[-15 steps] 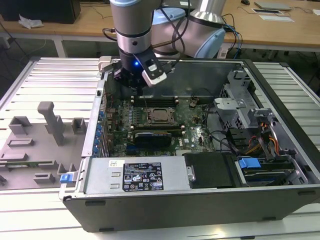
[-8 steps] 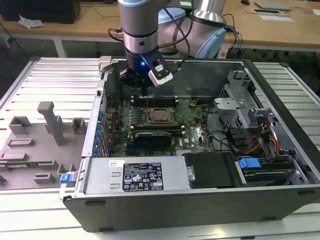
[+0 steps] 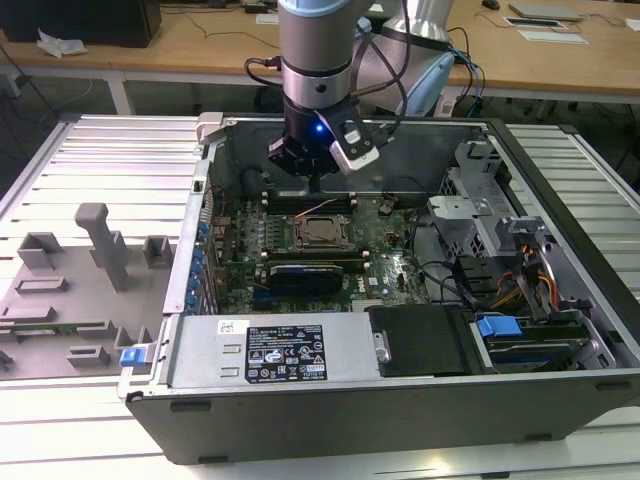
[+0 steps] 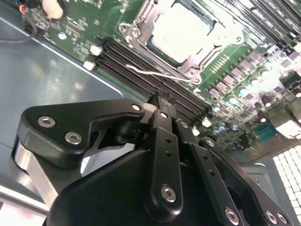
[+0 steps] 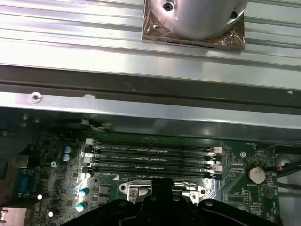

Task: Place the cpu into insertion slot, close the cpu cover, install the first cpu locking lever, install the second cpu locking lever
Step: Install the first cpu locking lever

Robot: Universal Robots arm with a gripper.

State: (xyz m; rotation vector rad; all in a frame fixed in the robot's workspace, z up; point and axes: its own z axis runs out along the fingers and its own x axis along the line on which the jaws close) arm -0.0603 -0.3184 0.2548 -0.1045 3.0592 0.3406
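The cpu (image 4: 181, 30) lies flat in the insertion slot (image 3: 322, 233), its pale top showing through the window of the cpu cover (image 4: 141, 21), which lies down around it. A thin silvery locking lever (image 4: 157, 74) stands free of the socket, slanting across the black memory slots (image 5: 150, 157); it also shows in the exterior view as the lever (image 3: 318, 207). My gripper (image 4: 161, 100) hangs just above the board beside the socket, over the memory slots, fingers shut with nothing between them. The exterior view has the gripper (image 3: 313, 186) behind the socket.
The open computer case (image 3: 560, 150) surrounds the board, with its drive cage (image 3: 480, 210) and cables at the exterior view's right. A black expansion card (image 3: 310, 272) sits in front of the socket. A coin battery (image 5: 256, 175) lies beside the memory slots. Grey fixtures (image 3: 100, 245) stand outside the case.
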